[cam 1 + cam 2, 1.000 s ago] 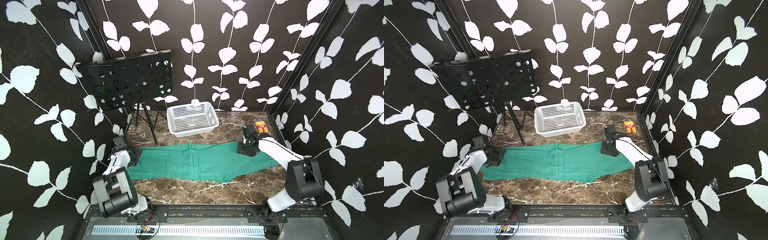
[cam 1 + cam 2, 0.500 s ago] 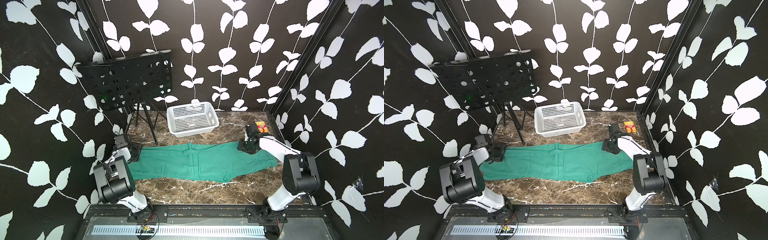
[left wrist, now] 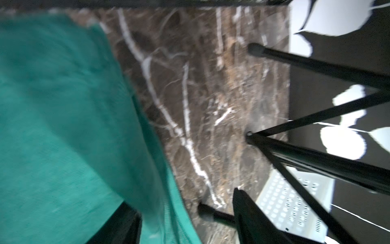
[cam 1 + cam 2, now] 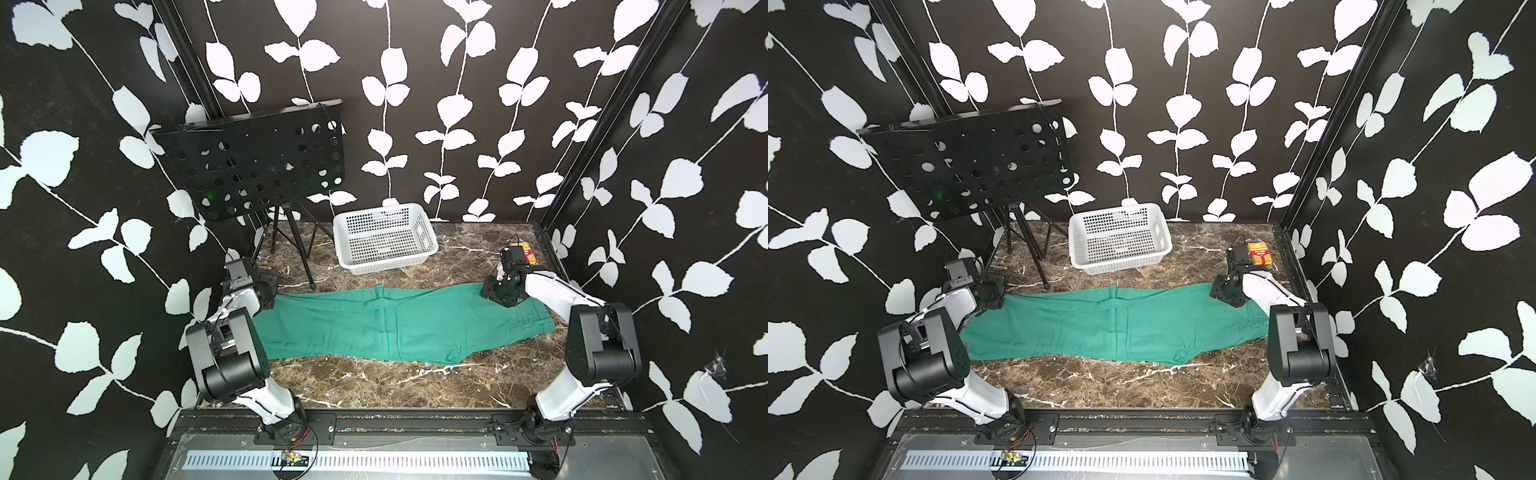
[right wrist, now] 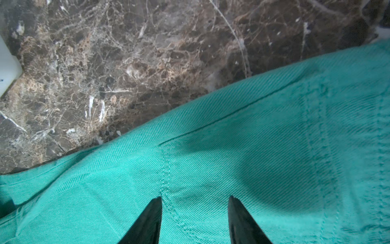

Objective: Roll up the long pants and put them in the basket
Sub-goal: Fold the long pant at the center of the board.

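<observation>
The long pants (image 4: 399, 324) lie flat along the tabletop (image 4: 374, 386), their long axis running from the left jaws to the right jaws, with both pairs parted over the cloth, gripping nothing, one at each end.

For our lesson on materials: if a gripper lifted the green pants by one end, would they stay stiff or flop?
Likely floppy: the long pants lie flat on the table with soft folds and wrinkles. Probably grippy rather than slippery: the right wrist view shows a ribbed weave. Pushed, they would likely bunch up, not slide whole, being thin cloth.
</observation>
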Available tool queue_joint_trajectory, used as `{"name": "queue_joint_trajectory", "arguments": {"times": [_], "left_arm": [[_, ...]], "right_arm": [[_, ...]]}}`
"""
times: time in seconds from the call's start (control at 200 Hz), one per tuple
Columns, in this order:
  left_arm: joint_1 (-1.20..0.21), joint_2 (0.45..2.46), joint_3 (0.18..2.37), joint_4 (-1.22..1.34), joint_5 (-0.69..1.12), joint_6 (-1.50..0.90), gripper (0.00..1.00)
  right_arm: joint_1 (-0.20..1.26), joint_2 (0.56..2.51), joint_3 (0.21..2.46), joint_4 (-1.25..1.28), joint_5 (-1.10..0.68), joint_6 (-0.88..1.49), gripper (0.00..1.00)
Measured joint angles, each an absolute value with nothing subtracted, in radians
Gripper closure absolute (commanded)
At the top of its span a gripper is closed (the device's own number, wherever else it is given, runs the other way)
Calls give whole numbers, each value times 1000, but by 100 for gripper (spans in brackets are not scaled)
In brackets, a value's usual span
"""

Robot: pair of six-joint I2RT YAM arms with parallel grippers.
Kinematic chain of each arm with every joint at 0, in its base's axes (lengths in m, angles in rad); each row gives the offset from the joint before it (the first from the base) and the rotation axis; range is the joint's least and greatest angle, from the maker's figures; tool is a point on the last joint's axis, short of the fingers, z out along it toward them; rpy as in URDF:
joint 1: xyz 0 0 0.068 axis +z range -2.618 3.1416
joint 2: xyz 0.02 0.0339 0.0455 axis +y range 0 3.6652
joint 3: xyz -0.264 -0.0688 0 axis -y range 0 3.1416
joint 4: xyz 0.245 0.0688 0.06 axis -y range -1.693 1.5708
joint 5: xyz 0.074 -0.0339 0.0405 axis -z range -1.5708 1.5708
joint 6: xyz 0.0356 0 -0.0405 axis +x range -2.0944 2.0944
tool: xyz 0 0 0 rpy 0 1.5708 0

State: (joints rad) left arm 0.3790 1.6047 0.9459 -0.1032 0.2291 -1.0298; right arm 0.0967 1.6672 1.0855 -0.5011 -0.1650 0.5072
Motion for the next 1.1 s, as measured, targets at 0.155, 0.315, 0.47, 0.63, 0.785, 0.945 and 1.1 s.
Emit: {"name": "queue_joint_trajectory", "arguments": {"times": [0.155, 0.315, 0.47, 0.63, 0.785, 0.945, 1.1], "left_arm": [[367, 1694, 1036, -77, 230, -1047, 35], [358, 1807, 1131, -57, 245, -1062, 35], [352, 1818, 1141, -54, 244, -1068, 35], [343, 1722, 1103, -101, 201, -1066, 36], [331, 1515, 1024, -208, 136, -1073, 36], [321, 1335, 920, -315, 83, -1079, 35], [316, 1256, 839, -416, 79, -1079, 34]], "right_arm": [[93, 1667, 1085, -491, -178, 507, 47], [86, 1667, 1085, -483, -206, 493, 47], [137, 1673, 1092, -457, -291, 429, 46], [410, 1727, 1170, -434, -348, 231, 49], [590, 1771, 1203, -392, -417, 78, 52], [691, 1850, 1218, -348, -412, -22, 56], [774, 1930, 1234, -266, -341, -61, 57]]}}
